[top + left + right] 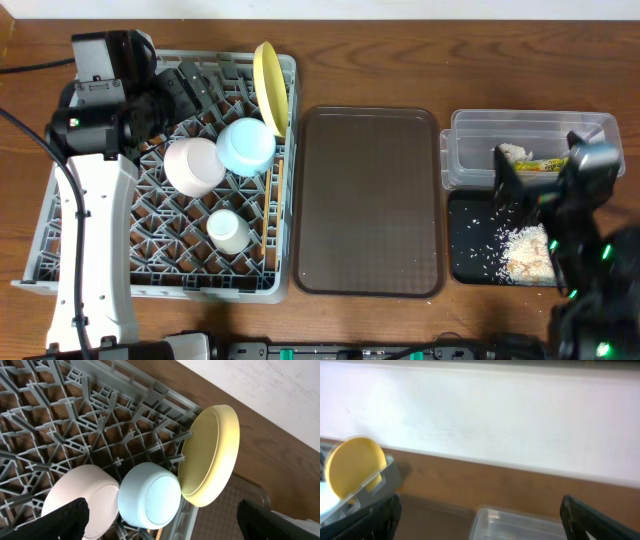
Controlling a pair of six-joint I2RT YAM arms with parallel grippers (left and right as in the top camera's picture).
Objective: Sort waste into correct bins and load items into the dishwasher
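Dishes: round yellow plate (268,85), pale pink bowl (193,165), light blue bowl (246,146), small white cup (228,230) sit in big grey plastic dish rack (150,290), left | white rice scraps (527,252) on flat black tray (468,240), right | left fingers (65,520) wide open, empty | right fingers (370,522) wide open, empty

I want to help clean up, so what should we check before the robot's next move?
1. Yellow plate standing in the dish rack: ok.
2. Pink bowl, blue bowl, white cup in the rack: ok.
3. Chopsticks loaded: cannot tell.
4. Napkin and wrapper in the clear tub: ok.
5. Rice in the black tray: ok.
6. Left gripper and right gripper open, empty: ok.
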